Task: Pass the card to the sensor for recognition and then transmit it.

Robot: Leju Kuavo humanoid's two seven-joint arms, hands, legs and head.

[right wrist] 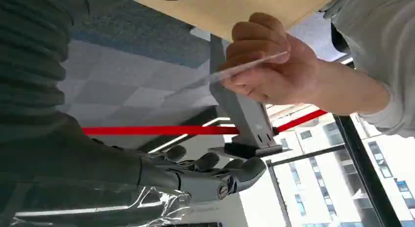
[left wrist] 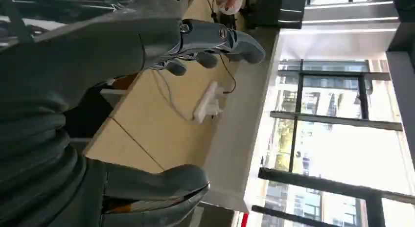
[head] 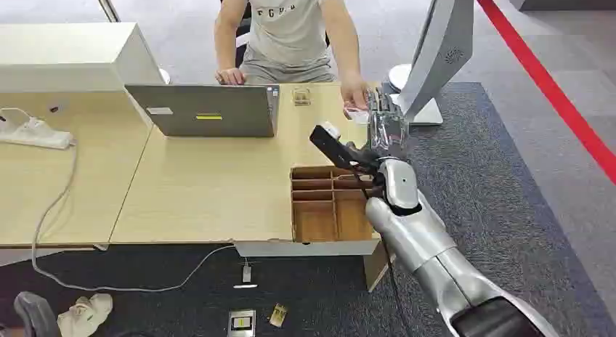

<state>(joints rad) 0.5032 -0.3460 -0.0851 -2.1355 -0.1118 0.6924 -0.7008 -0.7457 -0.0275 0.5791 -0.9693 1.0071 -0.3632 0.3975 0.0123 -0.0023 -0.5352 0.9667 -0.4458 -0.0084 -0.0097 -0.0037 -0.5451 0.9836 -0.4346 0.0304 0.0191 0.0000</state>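
One card (right wrist: 235, 73) matters at this moment, and a person's hand (right wrist: 274, 70) has it — pinched between thumb and fingertips, seen edge-on as a thin pale sliver in the right wrist view. From the head view that same person's hand sits at the far edge of the wooden table (head: 211, 184), at about one o'clock from the table's middle, touching or just beside the tip of the robot's right hand (head: 383, 123).

The right hand is stretched out toward the person, its fingers (right wrist: 215, 163) extended, slightly apart and holding nothing; the card lies beyond the fingertips, in the person's grasp and not in the robot's. Just beside it, at three o'clock, stands the grey slanted sensor stand (head: 436, 46) on its flat base.

The left hand (left wrist: 147, 109) hangs off the table's side with thumb and fingers (left wrist: 215, 41) wide apart, nothing between them.

On the table, a compartmented wooden box (head: 330, 206) sits at the near right corner, under the right forearm. A laptop (head: 207, 110) stands open at eleven o'clock from the box, its back toward the robot, and a white power strip (head: 36, 134) lies far off at nine o'clock — its cable trailing over the table's edge.
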